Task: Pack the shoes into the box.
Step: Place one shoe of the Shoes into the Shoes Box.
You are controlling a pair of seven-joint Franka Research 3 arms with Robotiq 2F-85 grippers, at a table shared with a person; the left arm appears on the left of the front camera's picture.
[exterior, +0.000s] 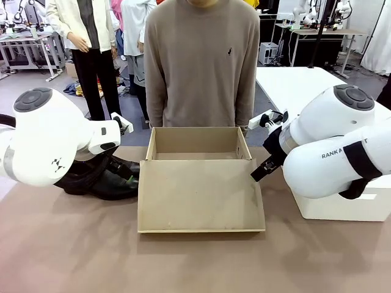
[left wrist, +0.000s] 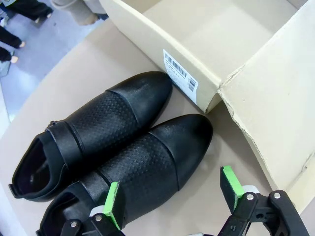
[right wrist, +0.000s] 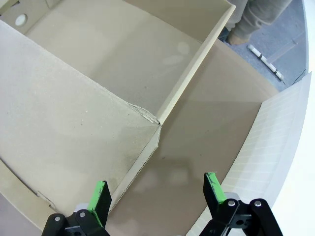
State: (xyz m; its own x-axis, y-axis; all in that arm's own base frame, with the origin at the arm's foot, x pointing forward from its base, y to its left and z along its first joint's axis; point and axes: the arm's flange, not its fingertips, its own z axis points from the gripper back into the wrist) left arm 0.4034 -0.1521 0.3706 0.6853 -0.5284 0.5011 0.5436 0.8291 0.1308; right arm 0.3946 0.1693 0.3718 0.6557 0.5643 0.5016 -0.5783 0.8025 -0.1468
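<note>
Starting at the left gripper point(left wrist: 172, 192): spread wide and gripping nothing, green pads point(left wrist: 112, 204) well apart; one pad over the upper of the nearer shoe, the other over bare table point(left wrist: 74, 73) at that shoe's 3 o'clock; no telling whether pad and leather touch.

Reaching outward in the left wrist view to the shoes point(left wrist: 113, 142): glossy black, side by side and pressed together along their length, soles down on the table; toes aimed at 1 o'clock toward the box point(left wrist: 147, 34), stopping just short of its corner and of the barcode label point(left wrist: 179, 76) on its wall.

Turning to the right gripper point(right wrist: 156, 189): likewise spread wide and holding nothing; hanging above the seam between the box's side wall and the lid flap point(right wrist: 64, 128), one pad over the flap's edge, the other over bare table; ridged white box point(right wrist: 275, 142) at 3 o'clock of the pads.

Moving out to the front view: shoes point(exterior: 101, 180) on the table at the box's 9 o'clock, half hidden under the left arm; right gripper point(exterior: 259, 172) at the box's 3 o'clock, just beside the hinge corner; box point(exterior: 195, 143) open in the middle, showing bare cardboard inside, with the lid flap point(exterior: 201, 195) folded out flat toward 6 o'clock; white box point(exterior: 342, 207) at 3 o'clock beneath the right arm; a person point(exterior: 201, 61) standing at 12 o'clock, right behind the box's far wall.
</note>
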